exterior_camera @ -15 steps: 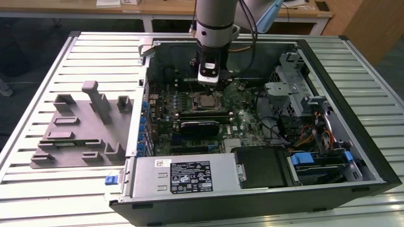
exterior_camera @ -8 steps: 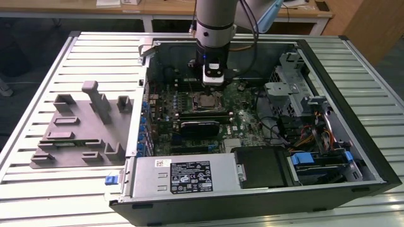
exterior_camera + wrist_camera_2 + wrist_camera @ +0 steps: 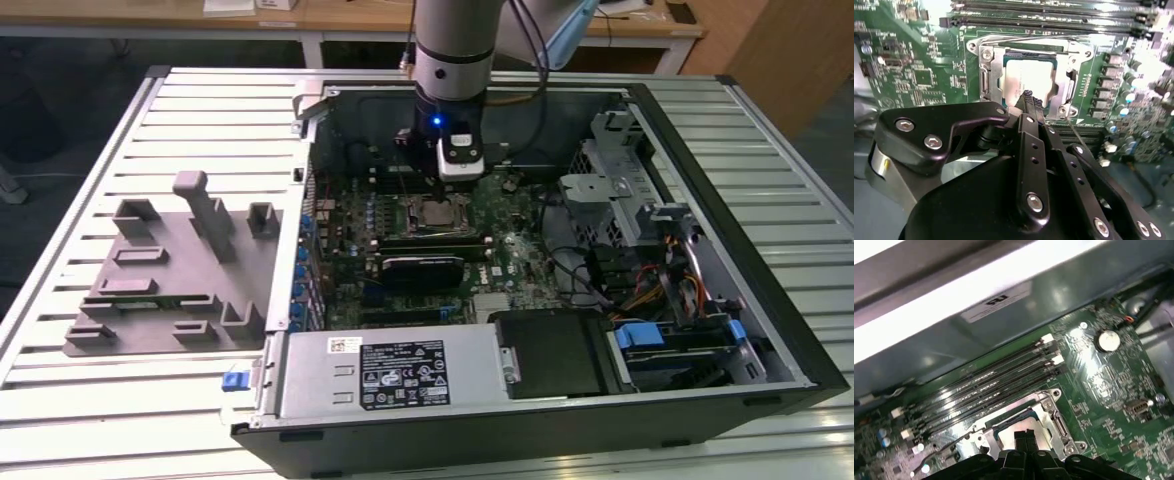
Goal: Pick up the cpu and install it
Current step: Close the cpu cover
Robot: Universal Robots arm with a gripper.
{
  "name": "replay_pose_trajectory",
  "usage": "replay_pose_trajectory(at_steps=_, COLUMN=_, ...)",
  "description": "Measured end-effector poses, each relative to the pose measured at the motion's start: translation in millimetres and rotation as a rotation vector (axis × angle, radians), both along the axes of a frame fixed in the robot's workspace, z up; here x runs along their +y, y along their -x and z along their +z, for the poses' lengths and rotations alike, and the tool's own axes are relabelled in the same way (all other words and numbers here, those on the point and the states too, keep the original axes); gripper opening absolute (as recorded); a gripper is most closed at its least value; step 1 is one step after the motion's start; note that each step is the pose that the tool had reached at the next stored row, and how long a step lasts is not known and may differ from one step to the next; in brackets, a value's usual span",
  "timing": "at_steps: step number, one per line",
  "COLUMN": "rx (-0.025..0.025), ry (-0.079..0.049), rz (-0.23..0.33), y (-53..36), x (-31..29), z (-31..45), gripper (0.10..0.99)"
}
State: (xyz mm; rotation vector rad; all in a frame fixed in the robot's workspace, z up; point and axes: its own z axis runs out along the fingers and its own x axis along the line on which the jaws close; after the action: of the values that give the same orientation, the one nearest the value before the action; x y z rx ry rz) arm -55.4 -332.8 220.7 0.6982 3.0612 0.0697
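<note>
Directly under the gripper (image 3: 446,188), in the exterior view, the cpu (image 3: 438,211) lies flat in its socket on the green board (image 3: 527,215) inside the open computer case (image 3: 755,270). A grey tray (image 3: 158,270) sits on the table (image 3: 80,400), well off to the exterior view's left of the tool.

In the second wrist view the fingertips (image 3: 1026,96) are pressed together with nothing between them. They sit over the near edge of the cpu's silver top; whether they touch it I cannot tell. A metal bracket (image 3: 985,55) frames the chip.

In the first wrist view the closed fingers (image 3: 1020,437) hang over the bracket, with the memory slots (image 3: 989,382) beyond them.
</note>
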Motion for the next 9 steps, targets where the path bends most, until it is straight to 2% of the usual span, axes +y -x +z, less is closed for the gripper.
replay_pose_trajectory(at_steps=9, rx=0.0, ry=0.0, rz=0.169, y=0.0, x=0.0, z=-0.1, gripper=0.106)
